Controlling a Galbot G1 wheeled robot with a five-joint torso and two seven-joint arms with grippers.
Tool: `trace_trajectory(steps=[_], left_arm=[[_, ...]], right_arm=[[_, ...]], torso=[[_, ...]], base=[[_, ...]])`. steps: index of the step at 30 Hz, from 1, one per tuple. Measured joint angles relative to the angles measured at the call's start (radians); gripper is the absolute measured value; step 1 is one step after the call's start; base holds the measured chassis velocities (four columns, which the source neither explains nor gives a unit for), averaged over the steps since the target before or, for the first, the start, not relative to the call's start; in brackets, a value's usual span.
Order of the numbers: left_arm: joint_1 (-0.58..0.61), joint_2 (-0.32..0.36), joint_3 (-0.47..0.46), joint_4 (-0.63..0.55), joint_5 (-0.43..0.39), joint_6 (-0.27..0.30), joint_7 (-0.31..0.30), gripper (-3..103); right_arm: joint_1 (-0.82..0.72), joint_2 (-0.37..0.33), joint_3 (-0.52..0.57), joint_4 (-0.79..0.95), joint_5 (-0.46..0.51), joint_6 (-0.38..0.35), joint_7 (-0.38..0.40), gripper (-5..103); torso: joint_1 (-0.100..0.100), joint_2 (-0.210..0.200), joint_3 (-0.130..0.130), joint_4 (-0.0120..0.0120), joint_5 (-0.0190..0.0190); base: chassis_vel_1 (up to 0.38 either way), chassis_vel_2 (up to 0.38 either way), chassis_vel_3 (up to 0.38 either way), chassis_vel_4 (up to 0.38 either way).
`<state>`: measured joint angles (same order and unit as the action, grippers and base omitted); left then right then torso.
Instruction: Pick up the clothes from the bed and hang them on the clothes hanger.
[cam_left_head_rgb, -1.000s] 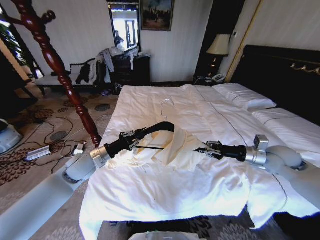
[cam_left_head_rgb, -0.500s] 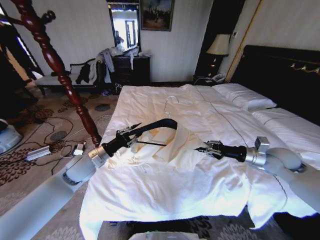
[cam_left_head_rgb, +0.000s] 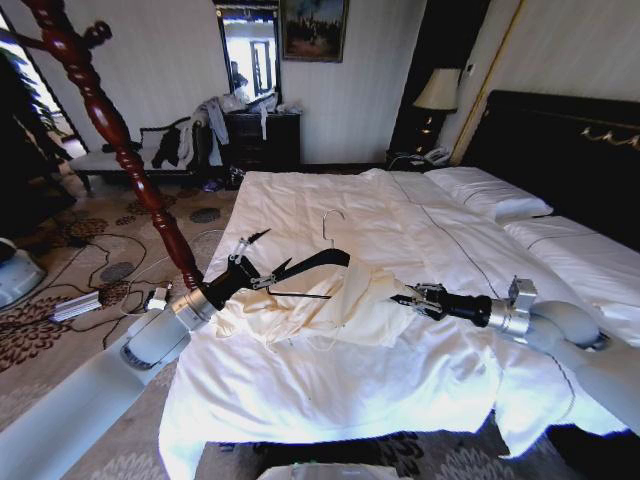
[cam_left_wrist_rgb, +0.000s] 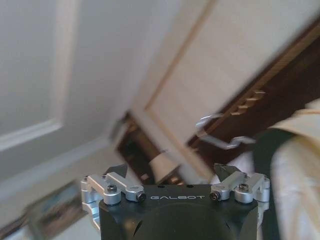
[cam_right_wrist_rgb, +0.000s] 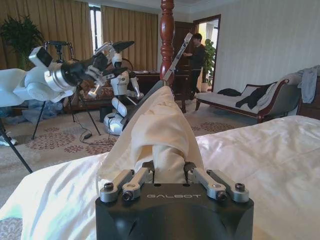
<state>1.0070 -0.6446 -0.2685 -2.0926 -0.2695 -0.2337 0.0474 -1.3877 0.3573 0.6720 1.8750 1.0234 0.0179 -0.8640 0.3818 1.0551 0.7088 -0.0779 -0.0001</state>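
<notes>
The clothes, a cream-yellow garment, lie bunched on the white bed. The black clothes hanger sits partly inside the garment, its silver hook standing above the quilt. My left gripper is open just off the hanger's near end, tilted upward, holding nothing. In the left wrist view that left gripper has its fingers spread, with the hook beyond them. My right gripper is shut on a fold of the garment; the right wrist view shows the right gripper pinching the cream cloth.
A reddish-brown wooden pole rises beside the bed's left edge. Cables and small devices lie on the carpet there. A bench with grey and dark garments stands against the far wall. The black headboard bounds the right.
My left gripper has opened, let go of the hanger's end, and tipped up and away to the left. The right gripper still holds the garment.
</notes>
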Motion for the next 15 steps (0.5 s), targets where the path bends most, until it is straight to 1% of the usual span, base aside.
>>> trace_trajectory(steps=[2,3,4,5,7,8,9,10,11,12,13,15], left_arm=[[0.007,-0.026,-0.019,0.032,-0.101,0.077,-0.086,100],[0.010,-0.037,-0.025,0.057,-0.168,0.128,-0.139,100],[0.010,-0.037,-0.025,0.057,-0.168,0.128,-0.139,100],[0.016,-0.043,-0.026,0.080,-0.218,0.172,-0.179,103],[0.036,-0.045,-0.018,0.118,-0.291,0.268,-0.225,100],[0.055,-0.043,-0.003,0.138,-0.294,0.313,-0.230,100],[0.067,-0.043,0.009,0.152,-0.278,0.335,-0.231,99],[0.067,-0.043,0.009,0.152,-0.278,0.335,-0.231,99],[0.081,-0.045,0.028,0.166,-0.245,0.354,-0.229,99],[0.094,-0.052,0.046,0.178,-0.216,0.360,-0.213,99],[0.104,-0.063,0.064,0.185,-0.203,0.354,-0.186,99],[0.117,-0.093,0.101,0.183,-0.219,0.301,-0.118,98]], right_arm=[[0.004,0.014,0.001,0.001,-0.009,0.014,0.001,23],[0.008,0.020,0.004,0.004,-0.009,0.024,0.002,23],[0.008,0.020,0.004,0.004,-0.009,0.024,0.002,23],[0.012,0.024,0.009,0.013,0.001,0.035,0.002,23],[0.018,0.026,0.018,0.038,0.027,0.047,0.004,23],[0.023,0.025,0.023,0.054,0.040,0.052,0.004,23],[0.027,0.025,0.025,0.063,0.046,0.055,0.004,23],[0.027,0.025,0.025,0.063,0.046,0.055,0.004,23],[0.033,0.024,0.028,0.074,0.054,0.057,0.003,23],[0.038,0.024,0.029,0.085,0.061,0.058,0.004,23],[0.044,0.024,0.029,0.094,0.066,0.059,0.005,23],[0.050,0.029,0.029,0.108,0.069,0.060,0.008,23]], torso=[[0.000,0.000,0.000,-0.0001,0.0002],[0.000,0.000,0.000,-0.0002,0.0002],[0.000,0.000,0.000,-0.0002,0.0002],[0.000,0.000,0.000,-0.0001,0.0001],[0.000,0.000,0.000,0.0000,0.0000],[0.000,0.000,0.000,0.0002,-0.0002],[0.000,0.000,0.000,0.0003,-0.0003],[0.000,0.000,0.000,0.0003,-0.0003],[0.000,0.000,0.000,0.0003,-0.0002],[0.000,0.000,0.000,0.0004,-0.0002],[0.000,0.000,0.000,0.0004,-0.0003],[0.000,0.000,0.000,0.0000,-0.0002]], base=[[0.000,0.000,0.000,0.000],[0.000,0.000,0.000,0.000],[0.000,0.000,0.000,0.000],[0.000,0.000,0.000,0.000],[0.000,0.000,0.000,0.000],[0.000,0.000,0.000,0.000],[0.000,0.000,0.000,0.000],[0.000,0.000,0.000,0.000],[0.000,0.000,0.000,0.000],[0.000,0.000,0.000,0.000],[0.000,0.000,0.000,0.000],[0.000,0.000,0.000,0.000]])
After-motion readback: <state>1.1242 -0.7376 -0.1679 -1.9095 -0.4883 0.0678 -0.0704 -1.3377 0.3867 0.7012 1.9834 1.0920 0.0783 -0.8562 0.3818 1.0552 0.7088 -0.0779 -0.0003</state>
